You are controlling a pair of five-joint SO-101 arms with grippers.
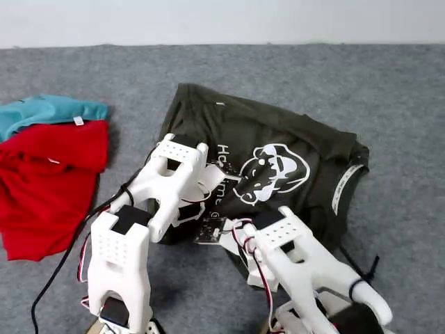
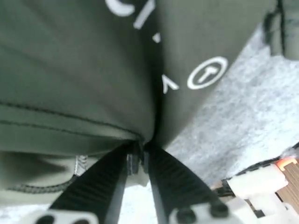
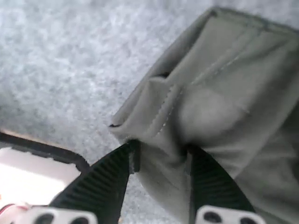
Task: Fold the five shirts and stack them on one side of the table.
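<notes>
Two grippers on dark green T-shirt (image 1: 208,118), spread mid-table (image 1: 396,90) | left gripper (image 2: 140,151) pinched tight on hem fold | right gripper (image 3: 161,156) closing on bunched edge | likely holding near edge to fold over | red shirt (image 1: 49,181), teal shirt (image 1: 42,111) heaped far left

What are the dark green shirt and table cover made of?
The dark green shirt looks like soft matte knit, probably cotton jersey: it drapes, creases and has stitched hems. The table cover looks like grey felt or low-pile carpet, fuzzy.
</notes>
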